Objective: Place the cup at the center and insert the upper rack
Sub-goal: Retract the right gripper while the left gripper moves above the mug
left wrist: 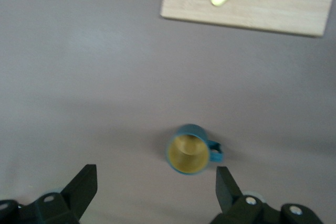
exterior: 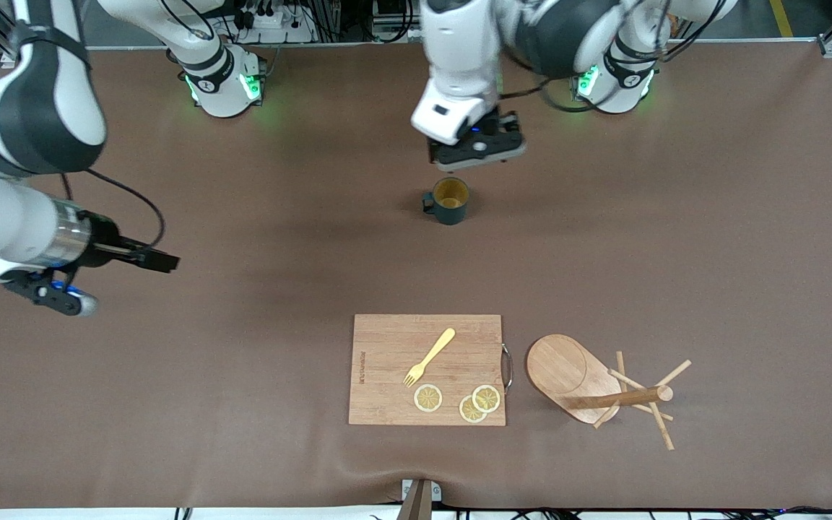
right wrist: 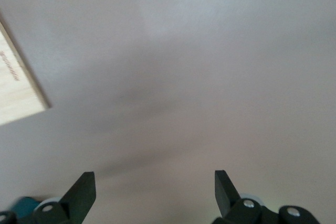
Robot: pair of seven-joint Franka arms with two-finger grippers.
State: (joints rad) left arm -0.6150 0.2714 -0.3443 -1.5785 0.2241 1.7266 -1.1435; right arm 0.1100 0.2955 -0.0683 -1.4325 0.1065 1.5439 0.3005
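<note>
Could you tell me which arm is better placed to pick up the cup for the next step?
The left. Its open hand hangs high above the cup, which stands upright, empty and untouched. The right hand, also open, waits over bare table toward the right arm's end, well away from the cup.

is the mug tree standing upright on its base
Yes, the mug tree stands upright on its base on the table beside the cutting board, its post pointing up.
</note>
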